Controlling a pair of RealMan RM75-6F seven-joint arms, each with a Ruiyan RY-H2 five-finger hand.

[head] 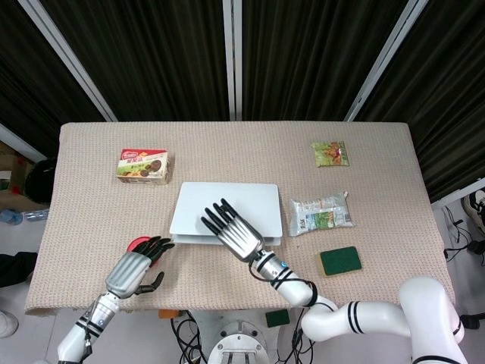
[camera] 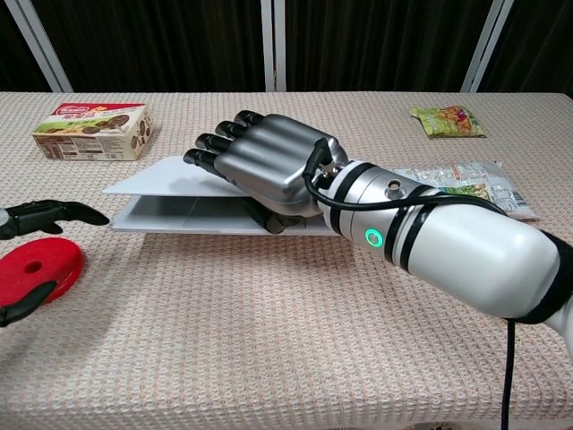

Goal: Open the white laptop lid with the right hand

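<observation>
Chest view: right hand grips the white laptop lid, apparently thumb underneath.

No wording can be read in either view.
The biscuit box carries a red band with printed characters on its top and side, but they are too small and blurred to make out. The green snack packet and the pale food pouch show printed graphics and lettering that stay equally illegible, and the white laptop shows no readable mark.
</observation>
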